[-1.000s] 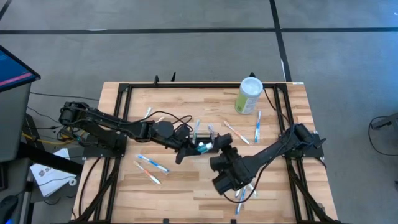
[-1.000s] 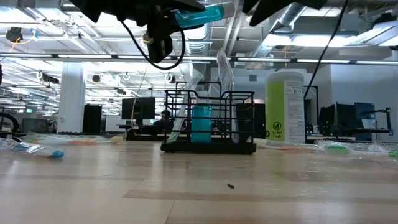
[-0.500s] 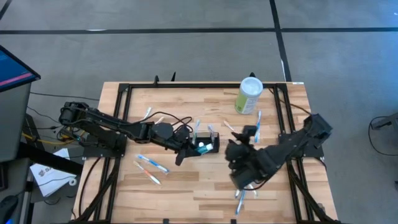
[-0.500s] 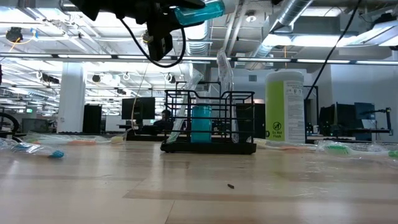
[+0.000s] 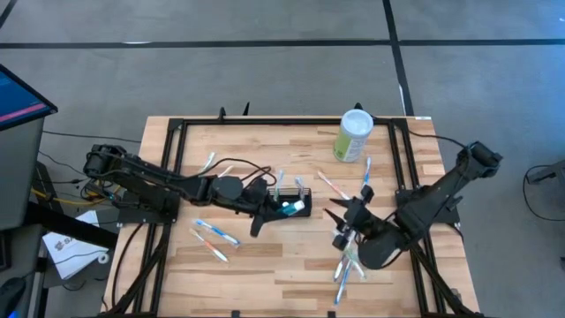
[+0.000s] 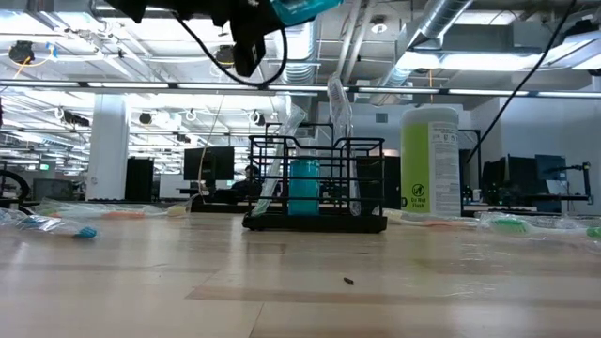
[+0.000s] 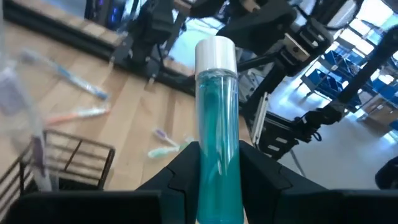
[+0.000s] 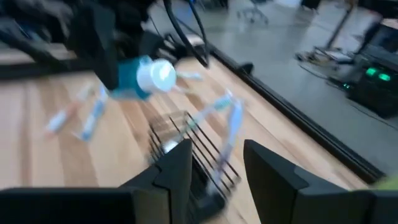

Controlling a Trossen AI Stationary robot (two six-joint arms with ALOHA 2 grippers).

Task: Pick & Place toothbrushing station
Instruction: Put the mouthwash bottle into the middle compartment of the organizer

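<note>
1. Right now: pale butcher-block wooden table point(image 5: 265, 265) with a black metal frame around its edge. Thin plastic toothbrushes, some in clear wrappers, lie scattered across the planks.
2. Small black rectangular wire-mesh caddy point(image 6: 315, 183) sits near the table's middle, low-walled, open grid sides. Inside it: a teal cylinder standing upright, plus two clear-wrapped toothbrushes leaning up out of the top.
3. Tall pale-green cylindrical canister with a white lid point(image 5: 354, 135) stands upright toward the far edge, well apart from the caddy.
4. Left gripper point(image 5: 281, 205) reaches in level from the left side, directly over the caddy. Its fingers are clamped on a translucent teal tube with a white cap point(image 7: 217, 124), held horizontal, cap pointing away from the arm.
5. Right gripper point(image 5: 345, 228) is off to the caddy's right, above loose brushes, fingers spread, nothing between them.
</note>
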